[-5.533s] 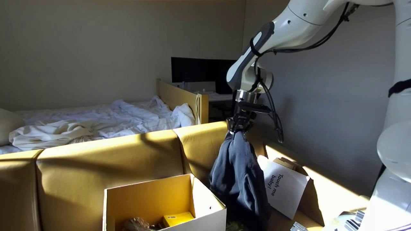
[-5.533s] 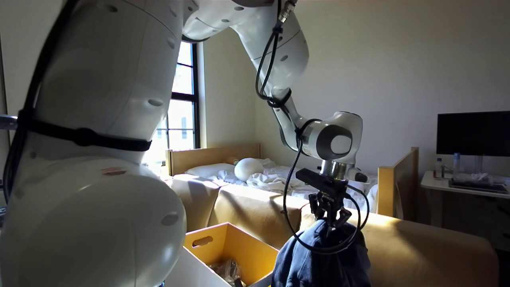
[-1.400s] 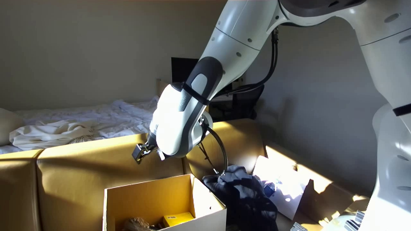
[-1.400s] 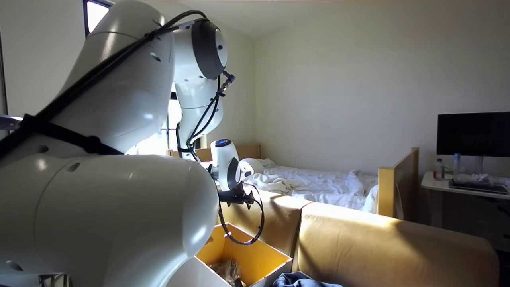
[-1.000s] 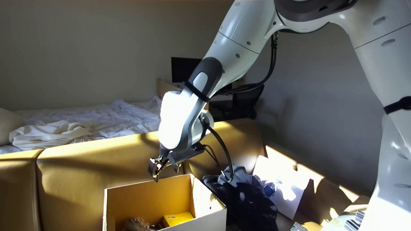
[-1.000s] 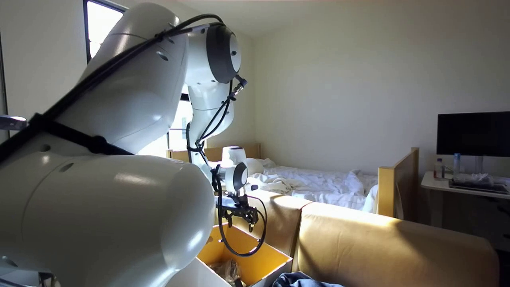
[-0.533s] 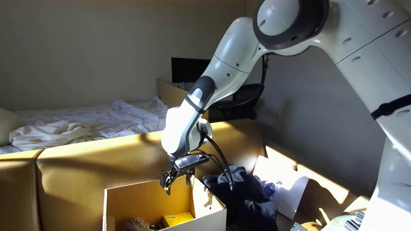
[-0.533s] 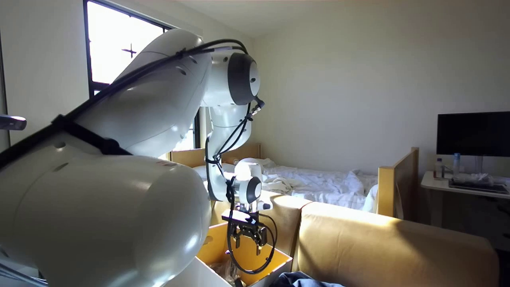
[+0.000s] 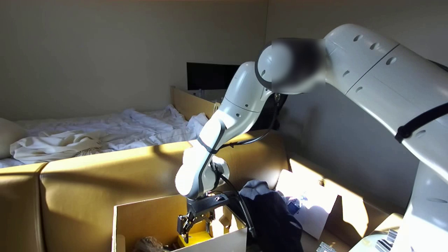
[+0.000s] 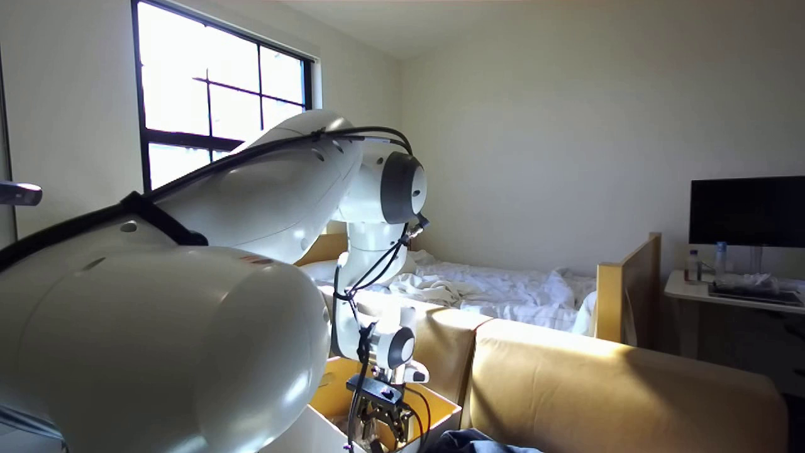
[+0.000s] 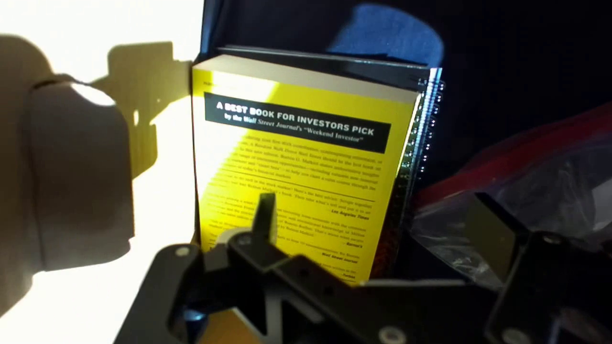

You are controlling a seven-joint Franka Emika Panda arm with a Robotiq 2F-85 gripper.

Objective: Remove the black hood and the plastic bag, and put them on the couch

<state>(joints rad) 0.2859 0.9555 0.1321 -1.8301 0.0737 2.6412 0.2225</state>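
Note:
The black hood (image 9: 271, 213) lies in a heap on the tan couch (image 9: 115, 182), just beside the white box (image 9: 148, 203); its edge also shows low in an exterior view (image 10: 475, 441). Inside the box is the clear plastic bag (image 9: 148, 244), which in the wrist view shows a red strip along its edge. My gripper (image 9: 197, 236) points down into the box, open, with nothing between its fingers. From the wrist, the left finger (image 11: 264, 215) overlaps a yellow book (image 11: 296, 157) and the right finger (image 11: 492, 234) overlaps the plastic bag (image 11: 442, 229).
A spiral-bound notebook (image 11: 425, 129) lies under the book. The box's walls surround the gripper. A white carton with print (image 9: 308, 203) stands beyond the hood on the couch. Behind the couch is a bed with white sheets (image 9: 140, 126).
Earlier the gripper held the hood up over the couch; the hood now lies there, let go. Over the last second the open gripper has come down from above the box into it.

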